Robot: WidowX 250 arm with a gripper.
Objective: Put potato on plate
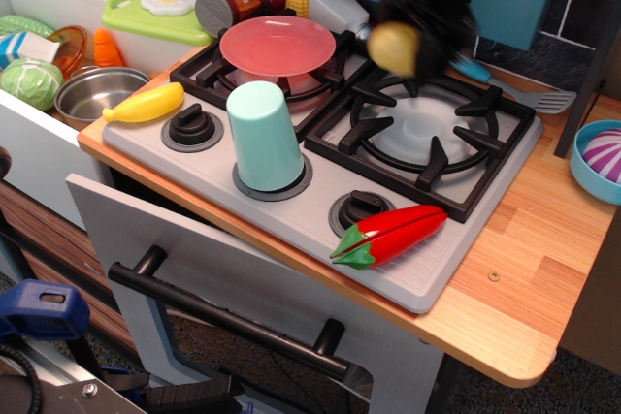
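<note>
The pale yellow-tan potato (393, 47) hangs in the air above the stove's back middle, held by my black gripper (400, 46), which is blurred by motion. The jaws are shut on the potato. The salmon-pink plate (277, 44) rests on the back left burner grate, to the left of the potato and a little lower. The plate's surface is bare.
A mint cup (264, 135) stands upside down at the stove's front. A red chili pepper (388, 235) lies at the front right, a yellow banana (146, 103) and steel bowl (97, 92) at the left. A blue bowl (598, 159) sits on the wooden counter right. Toy food crowds the back.
</note>
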